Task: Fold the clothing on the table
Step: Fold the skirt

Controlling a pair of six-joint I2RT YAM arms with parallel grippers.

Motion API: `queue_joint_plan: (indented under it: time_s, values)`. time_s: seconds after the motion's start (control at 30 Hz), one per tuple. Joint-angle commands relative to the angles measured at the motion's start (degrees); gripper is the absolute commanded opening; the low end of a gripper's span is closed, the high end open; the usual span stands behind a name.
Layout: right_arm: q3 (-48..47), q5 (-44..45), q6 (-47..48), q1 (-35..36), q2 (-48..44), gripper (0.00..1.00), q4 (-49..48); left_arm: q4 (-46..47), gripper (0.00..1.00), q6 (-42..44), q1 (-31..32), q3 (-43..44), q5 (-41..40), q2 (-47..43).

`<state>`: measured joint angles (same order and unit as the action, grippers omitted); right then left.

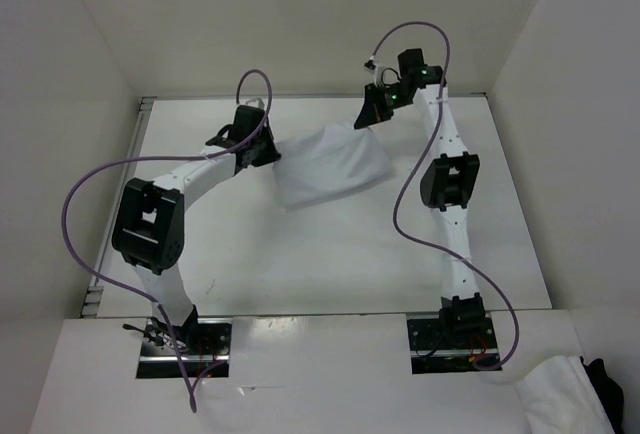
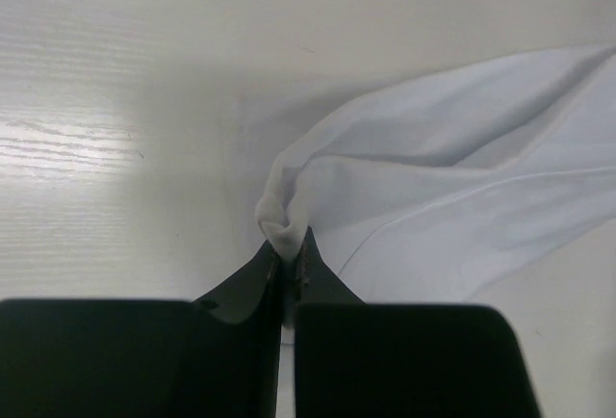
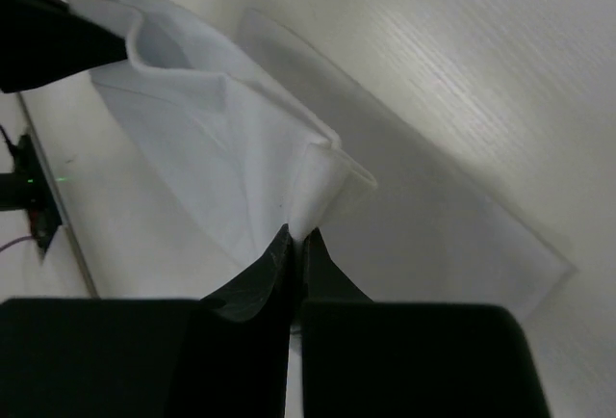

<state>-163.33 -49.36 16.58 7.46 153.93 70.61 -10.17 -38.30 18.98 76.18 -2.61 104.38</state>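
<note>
The clothing (image 1: 330,166), a thin white garment, lies at the middle back of the table (image 1: 330,254) with two corners lifted. My left gripper (image 1: 262,152) is shut on its left corner; in the left wrist view the cloth (image 2: 443,187) bunches out of the closed fingertips (image 2: 289,249). My right gripper (image 1: 365,119) is shut on the far right corner. In the right wrist view the fabric (image 3: 221,139) rises from the pinched tips (image 3: 296,240), and the left gripper's dark finger (image 3: 48,33) holds the opposite corner.
White wall panels (image 1: 300,14) enclose the table on three sides. A wrinkly white fabric mound (image 1: 560,399) lies off the table at the bottom right beside a dark object (image 1: 608,379). Purple cables (image 1: 80,204) loop from both arms.
</note>
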Motion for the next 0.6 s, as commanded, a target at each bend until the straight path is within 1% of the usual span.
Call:
queue_joint_plan:
  time_s: [0.0,0.03,0.07,0.1,0.13,0.17,0.2,0.23,0.27,0.3,0.33,0.37,0.4,0.47,0.5,0.53,0.57]
  values:
    - [10.44,-5.65,1.35,-0.35,-11.52,0.00,0.25,0.33,0.00,6.48,0.97,-0.16,3.39,-4.17]
    - [20.58,-6.35,1.35,0.35,-13.98,0.00,-1.16,0.33,0.00,7.53,0.97,-0.16,5.32,-4.18]
    - [26.77,-7.66,0.83,0.88,-19.75,0.00,-3.44,0.33,0.00,8.50,0.97,-0.16,9.77,-4.70]
    - [33.10,-8.37,-0.74,0.89,-23.03,0.00,-10.51,0.33,0.00,10.51,0.97,-0.16,11.91,-4.71]
    - [46.21,-9.16,-3.11,0.89,-26.36,0.00,-15.54,-0.28,0.00,11.40,0.97,-0.16,13.67,-5.41]
    - [52.69,-9.17,-9.66,0.89,-33.62,0.00,-21.24,-0.81,0.00,12.11,0.97,-0.16,16.12,-5.41]
    - [64.16,-9.17,-12.68,0.89,-37.35,0.00,-26.78,-1.68,0.00,12.90,0.97,-0.94,16.93,-6.02]
    - [69.23,-8.65,-15.15,0.89,-40.60,0.00,-36.15,-2.21,0.00,14.30,0.97,-0.95,17.72,-6.90]
    - [73.20,-6.82,-18.57,0.89,-46.12,0.00,-39.20,-3.44,0.00,15.18,0.97,-1.47,18.25,-7.95]
    - [79.50,-6.19,-19.64,1.41,-48.35,0.00,-40.88,-4.32,0.00,15.89,0.97,-1.48,18.78,-7.96]
    - [82.44,-6.18,-20.61,1.41,-50.37,0.00,-43.08,-6.24,0.00,17.72,0.97,-2.08,18.78,-8.74]
    - [85.25,-5.49,-21.49,1.41,-52.39,0.00,-44.06,-7.22,0.00,18.69,1.58,-2.09,18.78,-9.97]
    - [90.85,-3.83,-22.20,1.41,-56.94,0.00,-44.85,-7.92,0.00,19.49,1.58,-2.96,18.78,-10.94]
    - [95.37,-1.89,-22.20,1.41,-61.62,0.00,-45.04,-8.55,0.00,20.63,2.11,-6.37,18.78,-14.79]
    - [98.17,0.39,-18.20,1.41,-65.38,0.00,-43.81,-8.55,0.00,20.64,2.11,-7.70,18.78,-16.30]
    - [99.16,1.54,-16.16,1.41,-66.81,0.00,-40.58,-9.07,0.00,19.94,2.11,-9.11,18.78,-17.88]
    - [99.86,2.51,-14.40,1.41,-67.96,0.00,-39.07,-9.07,0.00,19.94,2.11,-10.51,18.78,-21.37]
